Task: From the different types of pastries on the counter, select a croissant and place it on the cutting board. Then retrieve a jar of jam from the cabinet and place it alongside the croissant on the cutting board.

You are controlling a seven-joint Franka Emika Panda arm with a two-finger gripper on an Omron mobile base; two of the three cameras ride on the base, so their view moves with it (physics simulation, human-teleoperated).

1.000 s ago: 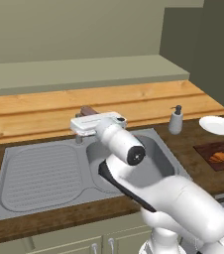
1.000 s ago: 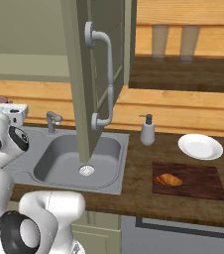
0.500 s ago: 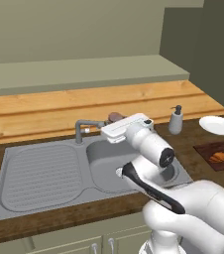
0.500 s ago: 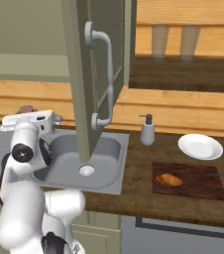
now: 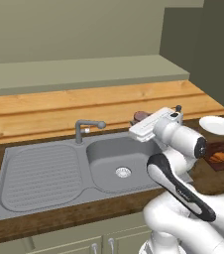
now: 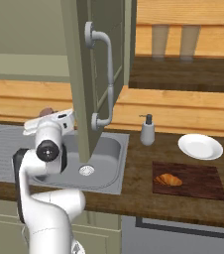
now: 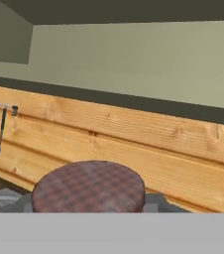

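My arm has swung right across the worktop (image 6: pixel 134 191), from the sink's (image 5: pixel 44 176) left side toward the board (image 6: pixel 191 179). The croissant (image 6: pixel 168 179) already lies there. My hand (image 5: pixel 142 119) pinches the jar (image 7: pixel 89 187), carried above the basin, so delivery beside the croissant remains.

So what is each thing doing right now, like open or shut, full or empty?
gripper: shut on the jar of jam, above the sink
cabinet door: open
croissant: lying on the cutting board
white plate: empty
sink: empty, no water running
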